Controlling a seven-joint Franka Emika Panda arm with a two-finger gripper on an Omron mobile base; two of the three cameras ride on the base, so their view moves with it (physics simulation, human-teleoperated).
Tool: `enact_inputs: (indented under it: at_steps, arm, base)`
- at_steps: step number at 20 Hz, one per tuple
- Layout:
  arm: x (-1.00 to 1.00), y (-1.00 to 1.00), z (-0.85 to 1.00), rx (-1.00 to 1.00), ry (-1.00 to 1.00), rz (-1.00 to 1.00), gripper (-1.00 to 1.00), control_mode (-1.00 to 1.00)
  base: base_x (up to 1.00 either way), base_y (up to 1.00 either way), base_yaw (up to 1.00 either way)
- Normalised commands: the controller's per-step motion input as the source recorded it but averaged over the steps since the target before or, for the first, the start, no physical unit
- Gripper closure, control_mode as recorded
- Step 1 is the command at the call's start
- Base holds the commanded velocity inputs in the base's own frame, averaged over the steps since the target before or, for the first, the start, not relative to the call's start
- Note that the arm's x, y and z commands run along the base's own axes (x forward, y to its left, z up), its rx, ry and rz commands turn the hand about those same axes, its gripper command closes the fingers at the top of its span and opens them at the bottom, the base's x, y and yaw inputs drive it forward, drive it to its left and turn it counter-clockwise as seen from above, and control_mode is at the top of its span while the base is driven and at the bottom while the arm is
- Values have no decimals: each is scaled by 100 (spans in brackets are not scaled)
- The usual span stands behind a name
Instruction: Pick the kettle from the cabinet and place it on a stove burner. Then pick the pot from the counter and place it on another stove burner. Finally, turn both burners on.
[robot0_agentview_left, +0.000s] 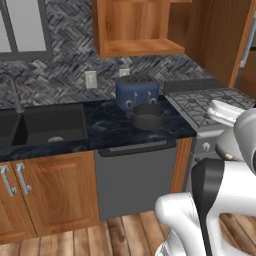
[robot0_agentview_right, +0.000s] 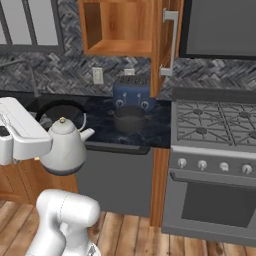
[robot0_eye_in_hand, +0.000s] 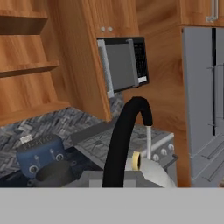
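- The gripper (robot0_agentview_right: 50, 131) is closed tight on the thin black arched handle of the kettle (robot0_agentview_right: 64, 146), which hangs in mid-air in front of the lower cabinets, off the counter (robot0_agentview_right: 100, 120) and well left of the stove.
- The kettle hangs from 1 narrow handle, so a quick swing right could set it rocking; it could twist in the jaws or slip out.
- The pot (robot0_agentview_right: 130, 120) sits on the counter just in front of the blue toaster (robot0_agentview_right: 131, 94), between the kettle and the range. A low path across could knock the pot or clip the counter's front edge.
- The cabinet (robot0_agentview_right: 117, 27) is open, its door (robot0_agentview_right: 167, 47) standing edge-on with the silver bar handle above the gap between counter and stove. I judge a high path risks striking that door with the arm or the kettle.
- The stove burners (robot0_agentview_right: 200, 131) lie under raised grey grates; a tilted set-down could leave the kettle tipped, or resting between 2 burners.
- A kettle set too central would crowd the second burner the pot needs, and the front knobs (robot0_agentview_right: 202, 164) would be harder to match.
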Motion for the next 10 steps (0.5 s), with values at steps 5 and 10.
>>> enact_inputs:
  at_steps: [5,10]
  arm:
    - [0,0,0,0,0,0,100,100]
    - [0,0,0,0,0,0,100,100]
  base:
    - [-23,-39,0]
    - [-15,-54,0]
